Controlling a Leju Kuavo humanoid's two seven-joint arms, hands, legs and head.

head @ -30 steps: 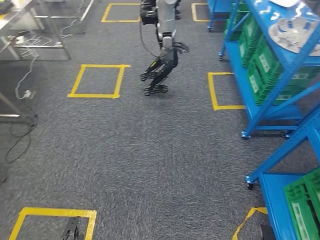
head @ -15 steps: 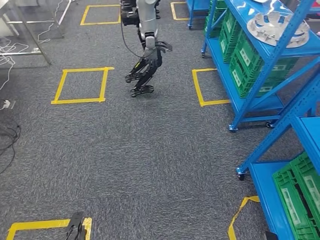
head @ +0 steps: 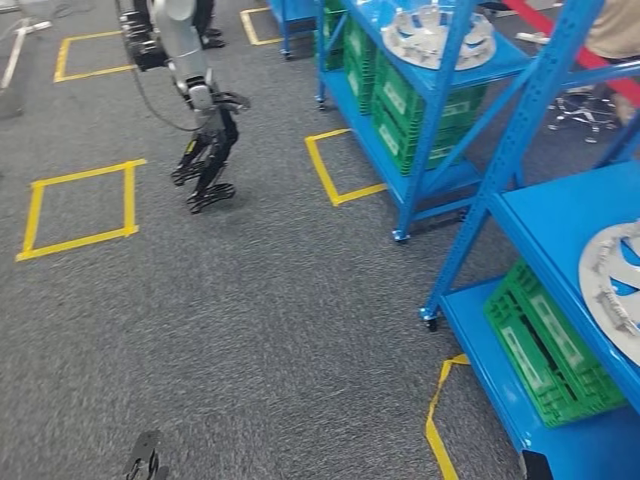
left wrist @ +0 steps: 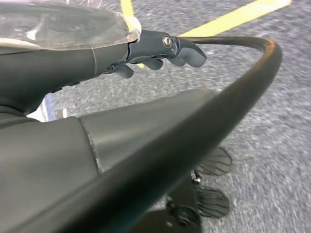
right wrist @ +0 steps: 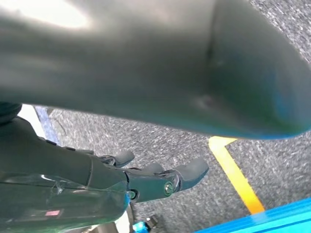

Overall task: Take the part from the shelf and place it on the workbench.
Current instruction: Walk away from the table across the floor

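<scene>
Two silvery round parts are seen on blue shelves: one on the near shelf (head: 555,215) at the right edge of the head view, the near part (head: 613,280), cut off by the frame, and a far part (head: 438,35) on the farther shelf (head: 502,65). Which of them is the one wanted cannot be told. The left robot hand (left wrist: 165,47) hangs over the grey carpet (head: 287,330) with its fingers loosely apart and nothing held. The right robot hand (right wrist: 161,182) is likewise empty and slack-fingered, with a blue shelf edge close by. Empty hands and parts lying on shelves would suit an approach to fetch a part; they would equally suit a moment after another part had been set on the bench, so the stage is left open. The step in hand is judged to be travel across the floor beside the shelves. It is best done with the arms kept close to the body so that the slanted blue uprights are not struck. The loose strip of yellow tape (head: 439,400) near the shelf foot should be stepped around. The body should be squared to a shelf before any reach is made.
</scene>
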